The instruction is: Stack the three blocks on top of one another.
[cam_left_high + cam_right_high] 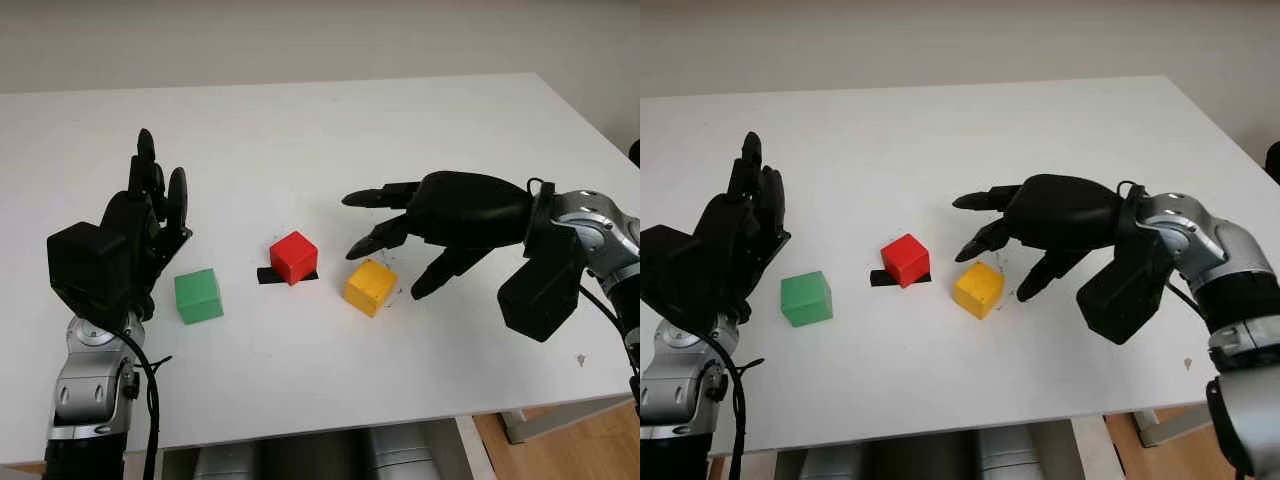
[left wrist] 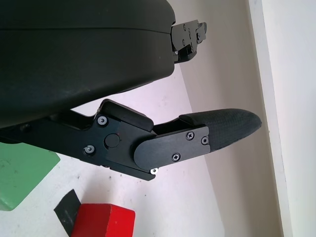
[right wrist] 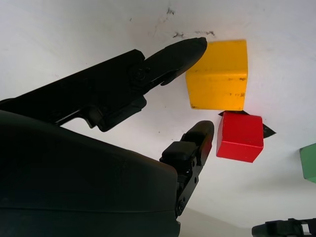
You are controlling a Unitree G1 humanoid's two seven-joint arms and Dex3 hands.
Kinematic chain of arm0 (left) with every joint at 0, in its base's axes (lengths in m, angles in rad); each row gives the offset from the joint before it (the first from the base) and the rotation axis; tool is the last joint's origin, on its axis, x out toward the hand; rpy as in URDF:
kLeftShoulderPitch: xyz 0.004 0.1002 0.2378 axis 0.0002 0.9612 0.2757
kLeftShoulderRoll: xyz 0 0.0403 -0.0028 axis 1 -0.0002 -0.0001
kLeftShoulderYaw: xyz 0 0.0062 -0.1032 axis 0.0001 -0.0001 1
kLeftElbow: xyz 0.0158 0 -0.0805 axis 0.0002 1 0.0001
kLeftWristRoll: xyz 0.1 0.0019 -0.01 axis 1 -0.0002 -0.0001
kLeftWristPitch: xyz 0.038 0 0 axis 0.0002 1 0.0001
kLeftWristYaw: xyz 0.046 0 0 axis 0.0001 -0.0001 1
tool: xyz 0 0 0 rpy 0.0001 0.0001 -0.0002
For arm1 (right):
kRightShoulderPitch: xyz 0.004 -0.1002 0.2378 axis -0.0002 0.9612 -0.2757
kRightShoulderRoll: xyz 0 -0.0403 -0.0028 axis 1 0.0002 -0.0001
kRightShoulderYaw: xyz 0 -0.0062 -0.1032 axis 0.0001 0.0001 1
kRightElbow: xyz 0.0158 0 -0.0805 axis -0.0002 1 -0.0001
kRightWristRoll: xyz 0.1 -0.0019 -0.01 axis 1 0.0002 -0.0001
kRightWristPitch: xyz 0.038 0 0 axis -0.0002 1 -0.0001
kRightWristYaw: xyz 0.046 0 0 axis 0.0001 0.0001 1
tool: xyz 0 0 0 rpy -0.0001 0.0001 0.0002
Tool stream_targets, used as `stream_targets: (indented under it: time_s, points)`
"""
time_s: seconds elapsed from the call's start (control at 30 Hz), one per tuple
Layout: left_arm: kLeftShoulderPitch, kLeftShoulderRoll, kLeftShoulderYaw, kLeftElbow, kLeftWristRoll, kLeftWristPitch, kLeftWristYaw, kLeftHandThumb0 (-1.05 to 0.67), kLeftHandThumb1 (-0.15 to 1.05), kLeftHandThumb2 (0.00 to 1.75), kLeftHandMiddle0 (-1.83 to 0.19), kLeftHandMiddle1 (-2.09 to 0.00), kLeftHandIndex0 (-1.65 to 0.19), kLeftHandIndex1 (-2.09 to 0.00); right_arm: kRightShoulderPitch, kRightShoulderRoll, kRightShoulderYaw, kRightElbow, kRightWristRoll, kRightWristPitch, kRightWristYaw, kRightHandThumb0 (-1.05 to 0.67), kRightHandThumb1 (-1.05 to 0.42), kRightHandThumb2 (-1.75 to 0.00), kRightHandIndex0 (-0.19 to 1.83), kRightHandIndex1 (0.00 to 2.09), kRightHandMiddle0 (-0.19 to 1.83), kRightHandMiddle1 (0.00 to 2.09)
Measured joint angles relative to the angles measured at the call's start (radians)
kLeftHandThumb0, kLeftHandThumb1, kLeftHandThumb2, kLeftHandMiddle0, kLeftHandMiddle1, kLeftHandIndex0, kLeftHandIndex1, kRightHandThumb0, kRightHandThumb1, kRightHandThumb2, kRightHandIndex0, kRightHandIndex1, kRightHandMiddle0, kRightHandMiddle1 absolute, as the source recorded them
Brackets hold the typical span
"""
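Observation:
Three blocks lie apart in a row on the white table (image 1: 300, 130). The green block (image 1: 198, 295) is at the left. The red block (image 1: 294, 257) sits in the middle on a black tape mark (image 1: 268, 276). The yellow block (image 1: 370, 286) is at the right. My right hand (image 1: 378, 245) is open and hovers just above and to the right of the yellow block, one finger (image 3: 173, 54) reaching over the yellow block's (image 3: 219, 74) edge without gripping it. My left hand (image 1: 160, 168) is open, held upright left of and behind the green block, holding nothing.
The table's front edge (image 1: 330, 425) runs close below the blocks and its right edge (image 1: 590, 130) lies beyond my right arm. Bare white tabletop stretches behind the blocks. Small dark scuff marks (image 3: 190, 34) show on the surface by the yellow block.

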State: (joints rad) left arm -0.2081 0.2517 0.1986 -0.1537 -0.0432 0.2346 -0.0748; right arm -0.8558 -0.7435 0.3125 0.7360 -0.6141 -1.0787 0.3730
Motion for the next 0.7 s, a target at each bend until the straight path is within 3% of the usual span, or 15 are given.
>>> stream_targets:
  time_s: [0.07, 0.1, 0.17, 0.27, 0.7]
  points:
    - [0.0, 0.0, 0.0, -0.001, 0.0, 0.003, 0.001, -0.82, 1.05, 0.67, 0.19, 0.0, 0.19, 0.0, -0.009, 0.004, 0.01, 0.013, -0.001, -0.003, -0.01, -0.71, -0.88, -0.06, 0.18, 0.06, 0.61, 0.25]
    - [0.0, 0.0, 0.0, -0.002, 0.0, 0.005, 0.001, -0.82, 1.05, 0.67, 0.19, 0.0, 0.19, 0.0, -0.011, 0.006, 0.015, 0.019, -0.001, -0.004, -0.014, -0.71, -0.88, -0.06, 0.18, 0.06, 0.57, 0.33]
    - [0.0, 0.0, 0.0, -0.005, 0.001, 0.007, 0.001, -0.81, 1.05, 0.67, 0.19, 0.0, 0.19, 0.0, -0.014, 0.008, 0.026, 0.03, -0.002, -0.01, -0.022, -0.73, -0.88, -0.05, 0.19, 0.06, 0.38, 0.7]
    - [0.0, 0.0, 0.0, -0.009, 0.0, 0.007, 0.001, -0.81, 1.05, 0.67, 0.19, 0.0, 0.19, 0.0, -0.015, 0.008, 0.038, 0.045, -0.004, -0.019, -0.033, -0.73, -0.88, -0.05, 0.2, 0.06, 0.3, 0.86]
    - [0.0, 0.0, -0.001, -0.02, 0.012, 0.016, 0.007, -0.83, 1.05, 0.67, 0.19, 0.0, 0.19, 0.0, -0.017, 0.018, 0.071, 0.079, -0.008, -0.022, -0.04, -0.71, -0.87, -0.05, 0.19, 0.05, 0.26, 0.91]
